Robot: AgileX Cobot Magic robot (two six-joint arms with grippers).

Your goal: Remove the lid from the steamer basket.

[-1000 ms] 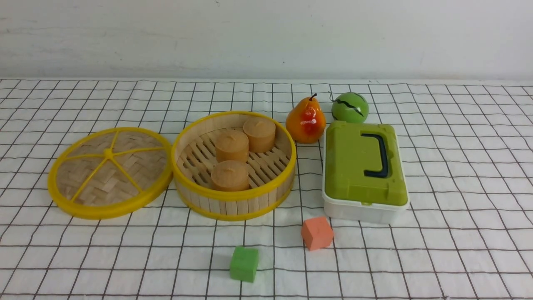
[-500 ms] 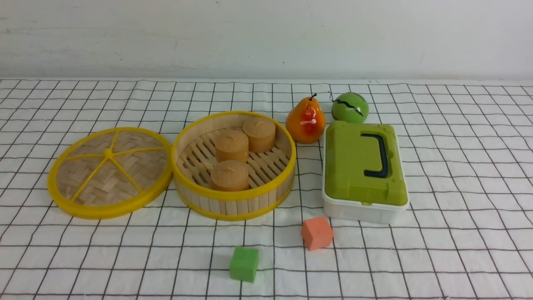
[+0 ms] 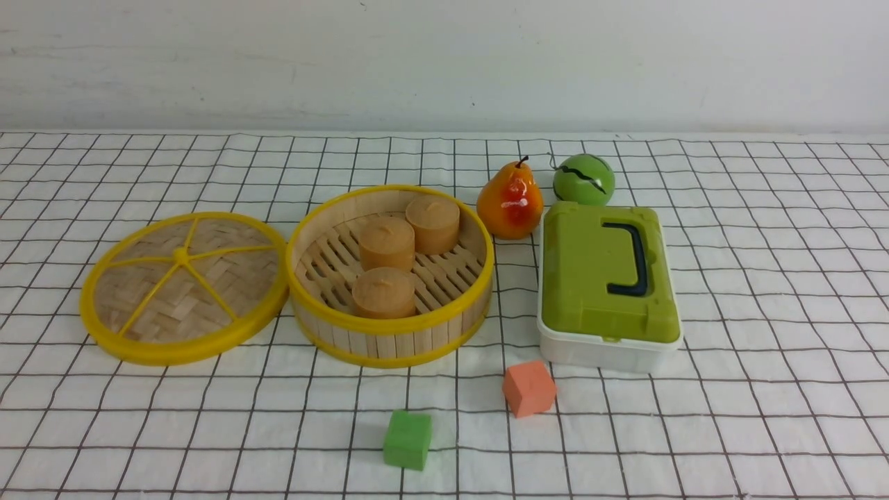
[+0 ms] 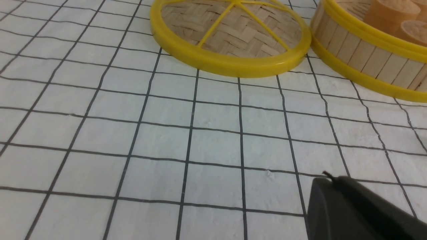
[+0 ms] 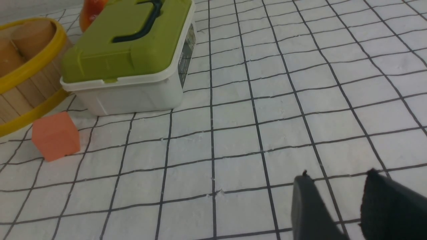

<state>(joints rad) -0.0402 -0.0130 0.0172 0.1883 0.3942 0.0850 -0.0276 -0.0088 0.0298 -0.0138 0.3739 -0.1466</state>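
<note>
Lid off, task apparently done

The lid [image 3: 183,287] lies flat on the bench [image 3: 764,278], touching the open steamer basket [image 3: 390,274]; the right pincer [image 5: 347,206] stands slightly parted, empty, the left pincer [image 4: 353,210] closed and empty. Nothing seems left but retreat.

Camera positions: one fixed front view, two wrist views.

Front view: raised, facing forward across the checked counter [image 3: 764,278] to the back wall, taking in every item at middle range. Left wrist view: low and close, shares the lid [image 4: 230,36] and steamer basket [image 4: 370,60] wall. Right wrist view: low and close, shares the white box [image 5: 133,86], orange cube [image 5: 55,135] and basket edge with the front view.
</note>
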